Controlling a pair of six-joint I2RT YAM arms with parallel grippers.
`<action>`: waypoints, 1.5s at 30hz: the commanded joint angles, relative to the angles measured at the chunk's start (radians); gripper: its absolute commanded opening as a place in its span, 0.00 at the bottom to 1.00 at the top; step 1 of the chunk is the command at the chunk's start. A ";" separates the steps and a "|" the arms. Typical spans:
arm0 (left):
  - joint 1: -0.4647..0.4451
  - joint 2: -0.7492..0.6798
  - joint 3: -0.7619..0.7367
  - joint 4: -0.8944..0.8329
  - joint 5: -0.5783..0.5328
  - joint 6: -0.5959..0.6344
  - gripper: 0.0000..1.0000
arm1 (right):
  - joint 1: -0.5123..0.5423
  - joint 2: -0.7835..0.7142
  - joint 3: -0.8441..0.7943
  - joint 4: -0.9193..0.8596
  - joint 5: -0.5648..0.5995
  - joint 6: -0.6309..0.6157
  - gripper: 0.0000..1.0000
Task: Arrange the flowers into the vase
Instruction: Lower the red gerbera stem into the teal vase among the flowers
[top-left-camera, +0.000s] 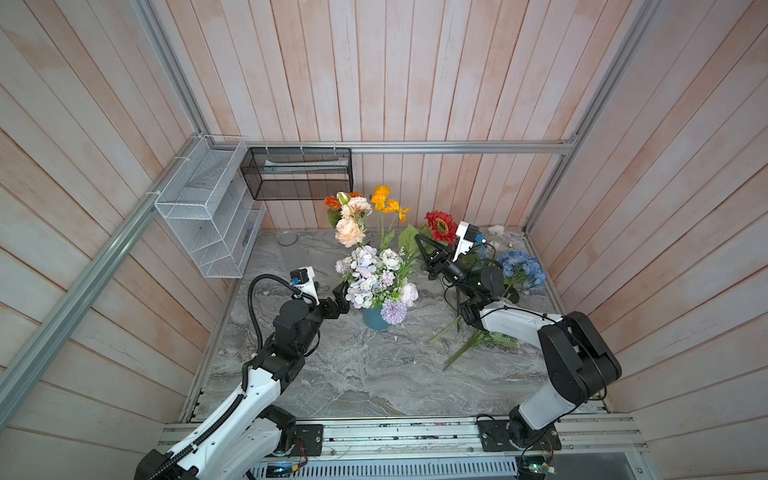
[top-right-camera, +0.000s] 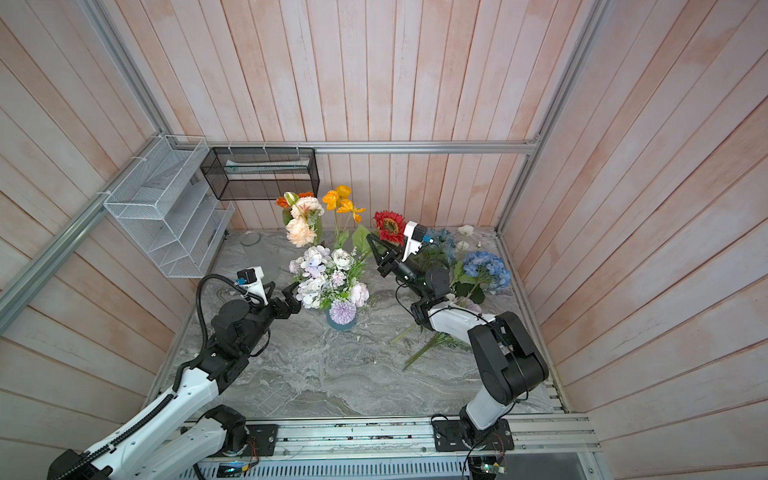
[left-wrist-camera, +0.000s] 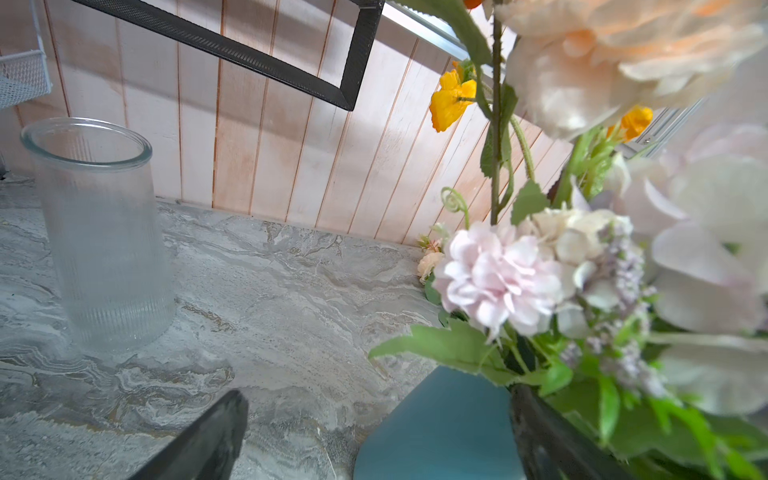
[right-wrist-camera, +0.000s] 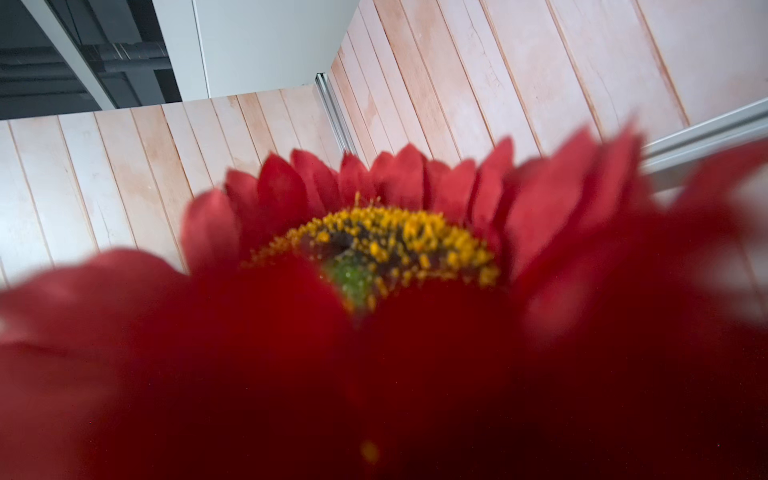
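- Mid-tabletop, the left gripper gapes wide open beside the blooms in the teal vase. I'd guess it's there to steady it.
- The bouquet already fills that vase.
- Further back, the right gripper is clamped, seemingly on the stem of the red gerbera, which is held high to clear the blooms.
- A blue hydrangea lies loose by the right edge.
- Only the left wrist view properly shows the empty glass cylinder at the far edge. The right wrist view is mostly red petals.
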 joint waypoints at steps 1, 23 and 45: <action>0.006 -0.029 -0.009 -0.019 0.032 -0.005 1.00 | -0.012 0.047 0.019 -0.012 -0.057 -0.012 0.06; -0.152 -0.141 -0.142 -0.092 -0.055 -0.025 1.00 | 0.108 0.129 0.041 -0.139 -0.083 -0.149 0.11; -0.151 -0.106 -0.118 -0.048 -0.075 -0.002 1.00 | 0.035 -0.128 -0.099 -0.299 -0.121 -0.172 0.46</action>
